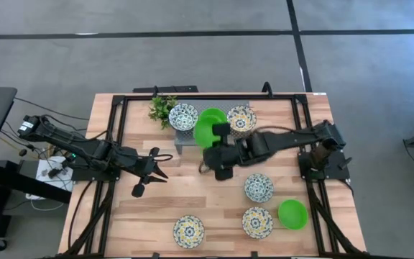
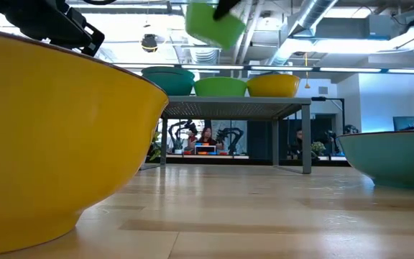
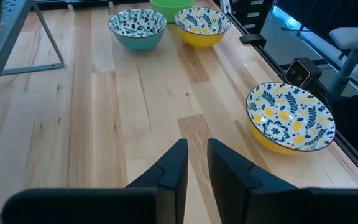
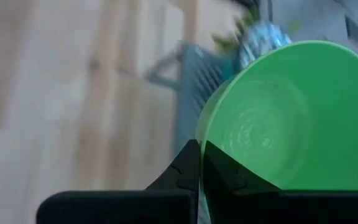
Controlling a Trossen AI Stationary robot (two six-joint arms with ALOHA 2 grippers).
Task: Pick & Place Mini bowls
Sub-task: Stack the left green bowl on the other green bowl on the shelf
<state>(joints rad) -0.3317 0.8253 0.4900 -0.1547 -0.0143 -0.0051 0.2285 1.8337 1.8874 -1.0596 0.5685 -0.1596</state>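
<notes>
My right gripper (image 1: 218,138) is shut on a plain green mini bowl (image 1: 207,126), held high over the grey perforated stand (image 1: 185,141). In the low view this bowl (image 2: 214,24) hangs tilted above the stand (image 2: 236,108), whose top carries a teal bowl (image 2: 167,79), a green one (image 2: 220,85) and a yellow one (image 2: 273,84). Floral bowls (image 1: 259,187), (image 1: 257,221), (image 1: 188,230) and a green bowl (image 1: 292,214) rest on their bases on the table. My left gripper (image 1: 155,167) waits at the left, narrowly open and with nothing between its fingers (image 3: 197,163). My right gripper pinches the green bowl's rim (image 4: 205,134) between its two fingers, which look to have one finger inside the bowl and one outside. The fingers slant down from the table's right. The bowl is lifted clear and tilted, its opening turned toward the wrist.
A small plant sprig (image 1: 162,108) lies by the stand's far left corner. Black frame rails run along the table's left and right edges (image 1: 118,144). Bare wood lies between the two arms at mid-table (image 1: 185,191).
</notes>
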